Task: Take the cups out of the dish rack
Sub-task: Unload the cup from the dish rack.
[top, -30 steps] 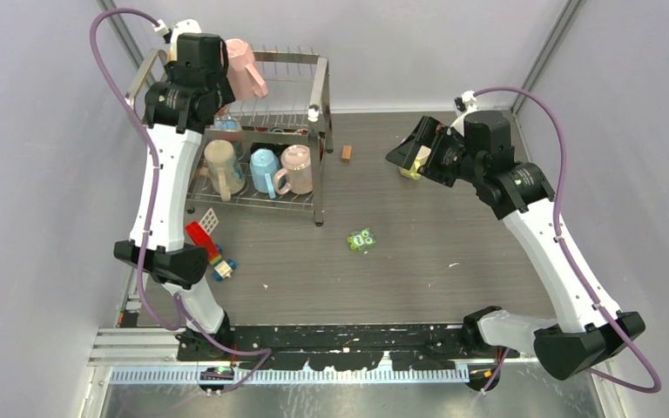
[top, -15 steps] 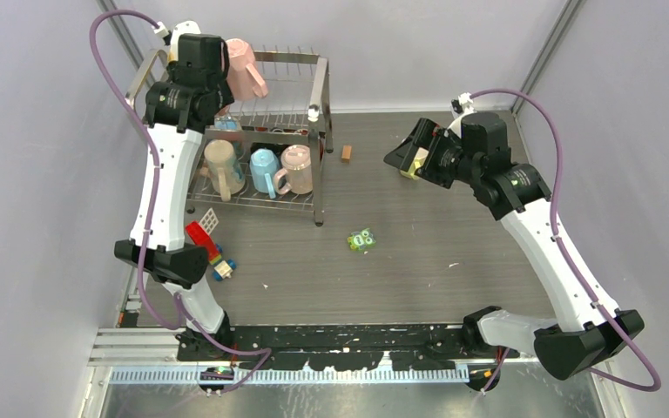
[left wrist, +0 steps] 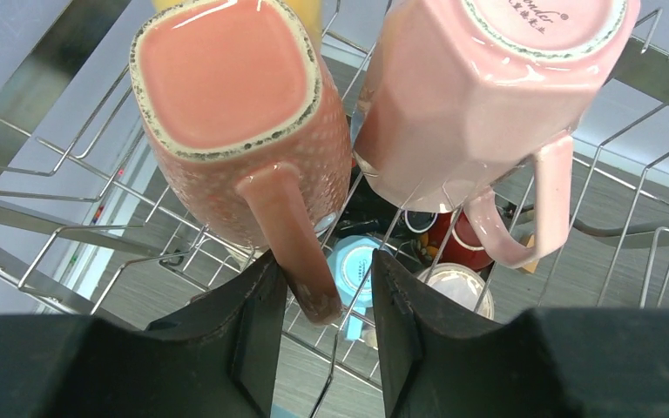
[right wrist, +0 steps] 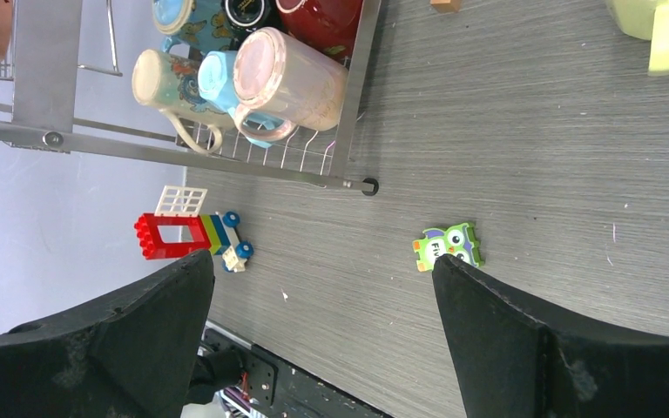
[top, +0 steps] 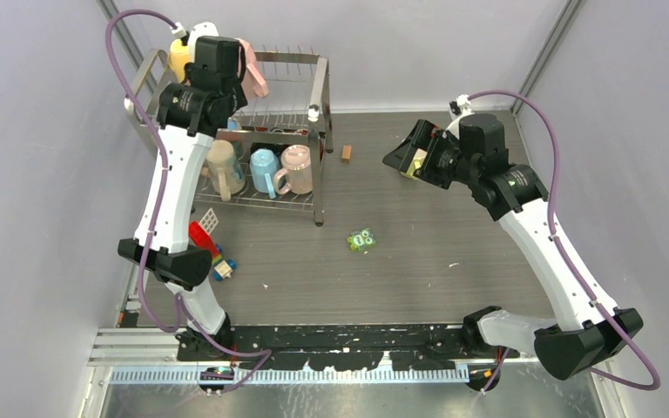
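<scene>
Salmon cup (left wrist: 226, 113), upper left, is presented with handle (left wrist: 300, 235) running down between the left gripper (left wrist: 322, 296) jaws, parted and unclamped; right gripper (right wrist: 316, 287) is held wide open.

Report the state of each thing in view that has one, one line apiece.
Left pincer, open astride the salmon mug handle, not clamped.
Right pincer, open, empty.
Salmon mug, upside down on the upper tier.
Pink mug, upside down beside it.
Lime mug, unloaded, on the table.
Lower-tier mugs, three bottom-up at the front.
Dish rack, loaded on both tiers.
</scene>
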Robot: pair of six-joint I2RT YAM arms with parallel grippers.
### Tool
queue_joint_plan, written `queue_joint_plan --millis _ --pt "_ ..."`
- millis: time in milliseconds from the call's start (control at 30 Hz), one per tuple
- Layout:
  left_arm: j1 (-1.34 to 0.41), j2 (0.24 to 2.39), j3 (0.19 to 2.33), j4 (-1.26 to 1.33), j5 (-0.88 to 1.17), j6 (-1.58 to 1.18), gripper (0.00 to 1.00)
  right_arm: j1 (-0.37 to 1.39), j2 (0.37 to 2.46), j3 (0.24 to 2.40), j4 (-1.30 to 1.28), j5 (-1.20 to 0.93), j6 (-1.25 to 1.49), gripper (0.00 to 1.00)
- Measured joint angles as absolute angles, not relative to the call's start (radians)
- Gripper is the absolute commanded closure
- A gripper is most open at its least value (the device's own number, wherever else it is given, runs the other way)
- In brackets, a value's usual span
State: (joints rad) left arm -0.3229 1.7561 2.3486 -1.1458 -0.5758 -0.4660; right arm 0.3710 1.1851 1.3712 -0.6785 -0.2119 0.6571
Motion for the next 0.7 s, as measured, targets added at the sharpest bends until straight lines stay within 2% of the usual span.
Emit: queue_joint_plan --millis 433,700 --pt "-0.328 1.756 2.35 -1.147 -0.619 -0.464 0.63 0.371 1.185 1.361 -0.671 -0.227 0.657 0.0" --pt "-0.328 1.757 2.359 -1.146 -0.629 -0.464 0.72 0.371 1.192 1.361 -0.665 -0.236 0.657 0.0"
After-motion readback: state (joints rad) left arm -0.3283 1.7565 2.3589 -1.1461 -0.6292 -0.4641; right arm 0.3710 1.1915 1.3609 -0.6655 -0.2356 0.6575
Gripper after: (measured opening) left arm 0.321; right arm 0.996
